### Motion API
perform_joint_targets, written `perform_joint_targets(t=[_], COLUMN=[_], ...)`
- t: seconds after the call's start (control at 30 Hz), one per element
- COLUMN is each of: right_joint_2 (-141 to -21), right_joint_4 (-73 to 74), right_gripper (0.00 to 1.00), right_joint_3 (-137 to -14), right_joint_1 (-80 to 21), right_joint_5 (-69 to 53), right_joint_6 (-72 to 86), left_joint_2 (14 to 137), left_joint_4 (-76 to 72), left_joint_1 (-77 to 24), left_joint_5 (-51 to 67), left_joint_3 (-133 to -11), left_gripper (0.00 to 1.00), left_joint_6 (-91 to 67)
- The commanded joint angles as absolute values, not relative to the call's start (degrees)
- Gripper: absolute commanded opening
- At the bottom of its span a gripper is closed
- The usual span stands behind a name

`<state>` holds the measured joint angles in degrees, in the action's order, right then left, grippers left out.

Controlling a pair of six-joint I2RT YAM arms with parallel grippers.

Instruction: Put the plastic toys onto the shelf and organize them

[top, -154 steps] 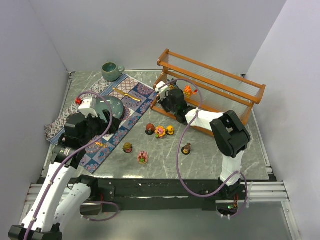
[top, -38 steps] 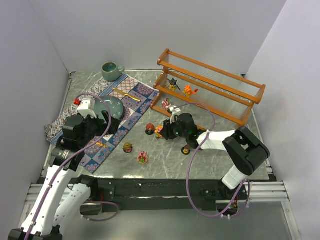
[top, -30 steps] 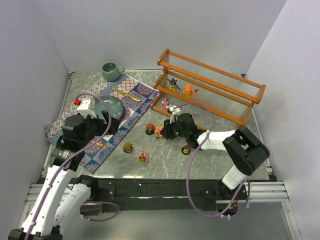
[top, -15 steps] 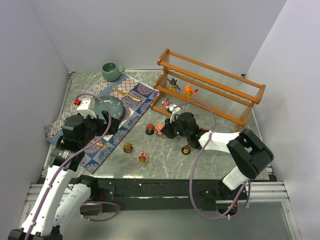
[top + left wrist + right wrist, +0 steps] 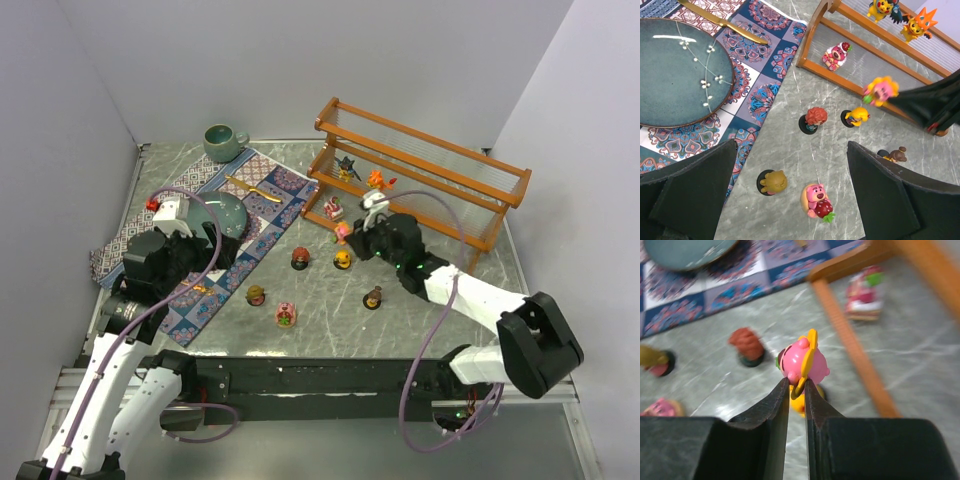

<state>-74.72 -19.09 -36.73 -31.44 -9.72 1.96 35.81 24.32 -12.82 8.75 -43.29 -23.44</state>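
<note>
Right claw (image 5: 798, 385) pinched tight on pink toy (image 5: 802, 362) beside shelf (image 5: 425, 150); three toys shelved, five left on surface (image 5: 330, 330) before it

A counter (image 5: 430, 325) with a marbled grey-green top fills the middle of the top view. Plain pale grey walls close it in: a back wall (image 5: 300, 60) along the far edge, a left wall (image 5: 50, 150) and a right wall (image 5: 590, 180) at the sides. A black strip (image 5: 320, 375) and silver rails (image 5: 545, 378) run along the near edge. The light is soft and even.
</note>
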Motion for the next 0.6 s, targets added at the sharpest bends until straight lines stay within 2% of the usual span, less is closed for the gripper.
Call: perform_joint_targets(t=[0.0,0.3,0.57], right_joint_2=[-72.7,-77.3,-82.5], right_joint_4=[-20.1,-19.1,-27.1], right_gripper=[0.00,0.00,0.00], right_joint_3=[-36.9,-41.2,-40.1], right_joint_1=[-26.5,-23.6,-23.6], right_joint_5=[-10.7,-8.4,-4.0], right_joint_6=[0.8,3.5,9.1], left_joint_2=[35.2,35.3,35.6], left_joint_4=[22.2,22.3,22.1], left_joint_1=[-12.8,-12.7,-12.8], left_joint_5=[9.1,9.1,9.4], left_joint_3=[-42.7,-42.8,-42.8], left_gripper=[0.97,0.97,0.97], left_joint_6=[-23.4,-23.5,-23.4])
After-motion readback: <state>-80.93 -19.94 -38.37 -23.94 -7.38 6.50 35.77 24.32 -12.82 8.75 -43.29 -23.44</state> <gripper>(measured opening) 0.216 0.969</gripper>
